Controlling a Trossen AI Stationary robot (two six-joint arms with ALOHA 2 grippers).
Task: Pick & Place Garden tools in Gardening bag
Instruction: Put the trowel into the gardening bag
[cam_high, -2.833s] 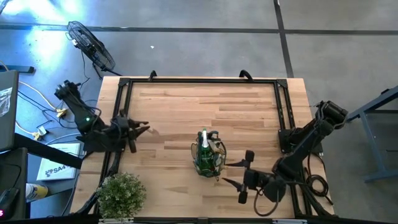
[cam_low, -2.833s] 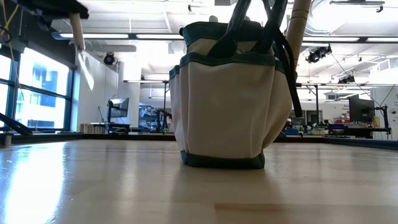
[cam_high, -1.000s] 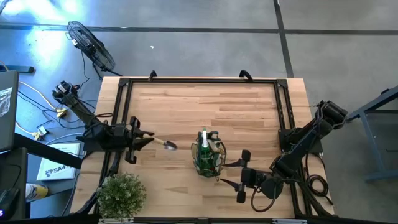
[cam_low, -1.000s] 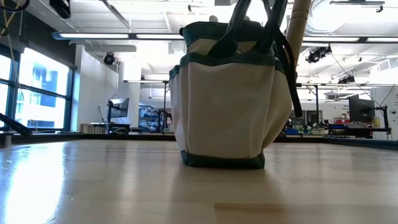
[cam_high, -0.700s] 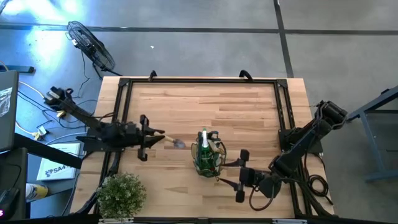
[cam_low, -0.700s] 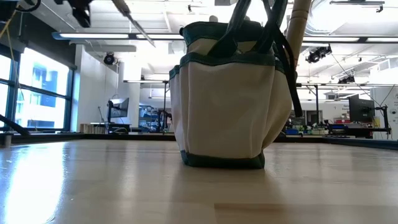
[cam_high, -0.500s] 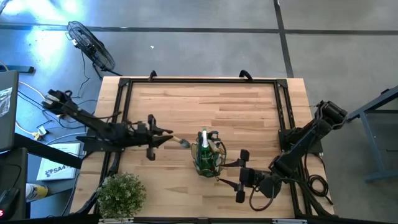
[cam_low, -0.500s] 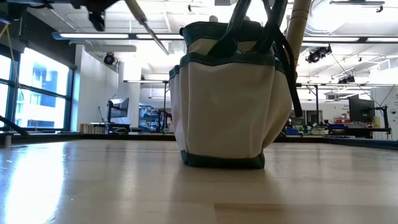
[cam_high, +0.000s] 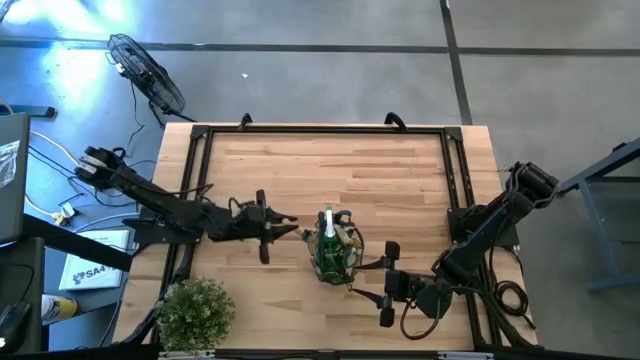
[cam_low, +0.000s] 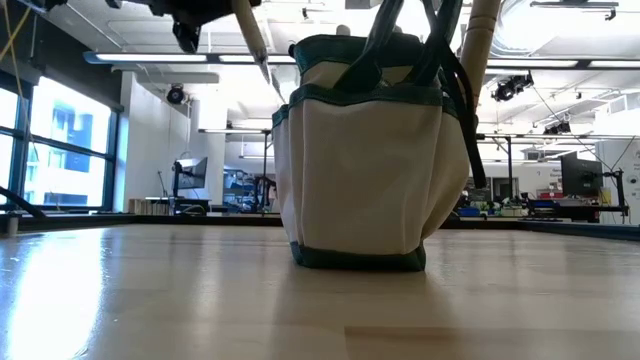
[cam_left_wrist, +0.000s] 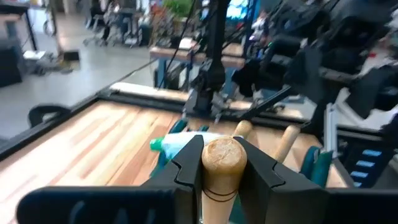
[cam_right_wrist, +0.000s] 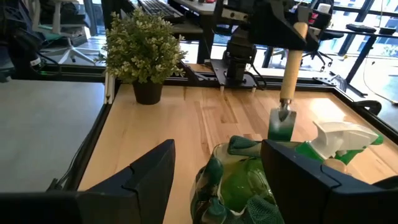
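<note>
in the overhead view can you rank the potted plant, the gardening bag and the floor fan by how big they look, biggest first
1. Potted plant, the widest patch, at the table's near left corner.
2. Floor fan and gardening bag look close in spread; the fan stands on the floor, lower and farther from the camera, so I would not rank these two.

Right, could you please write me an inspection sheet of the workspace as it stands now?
Surface: wooden table inside a black frame, mostly bare.
Job's things: gardening bag upright near mid-table, holding a green-and-white spray bottle and wooden handles; a wooden-handled trowel held blade-down at the bag's edge.
Clutter: potted plant at the front left corner.
Grippers: left gripper shut on the trowel's handle beside the bag; right gripper open on the bag's other side, holding nothing.
Cables: loose cables on the floor left of the table.
Surroundings: floor fan beyond the far left corner.
</note>
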